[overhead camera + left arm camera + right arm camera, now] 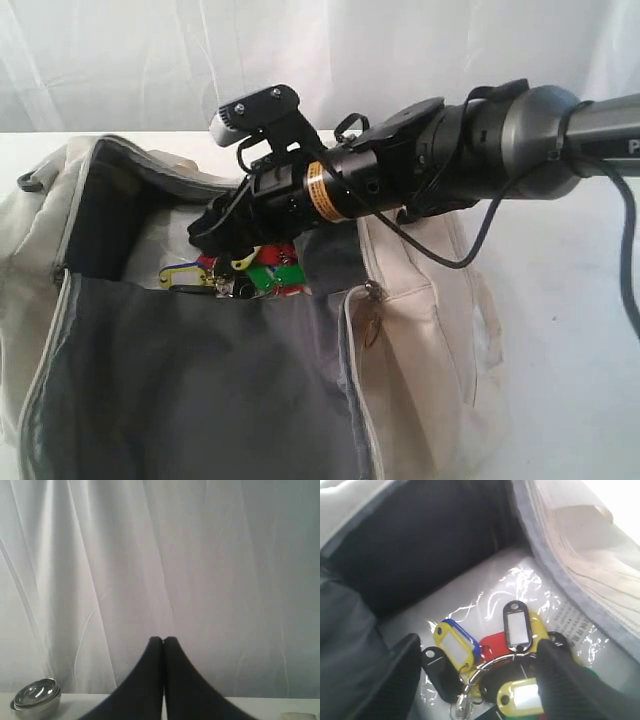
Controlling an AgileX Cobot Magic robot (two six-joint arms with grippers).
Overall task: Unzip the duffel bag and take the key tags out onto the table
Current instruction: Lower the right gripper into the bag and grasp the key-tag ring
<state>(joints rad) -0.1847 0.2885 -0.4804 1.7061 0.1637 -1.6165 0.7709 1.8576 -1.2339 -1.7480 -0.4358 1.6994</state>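
**Open black right gripper (479, 652) over the bunch of yellow, blue, red and green plastic key tags (517, 625) inside the unzipped cream fabric duffel bag (420, 300).**
Its fingers stand apart on either side of the bunch, which lies on a glossy clear plastic sleeve (520, 580) on the bag's floor. The black left gripper (162, 641) has its fingers together, away from the bag. A shallow close could pinch one tag or the slippery sleeve, and dangling rings may snag the grey lining before reaching the white table (560, 330).
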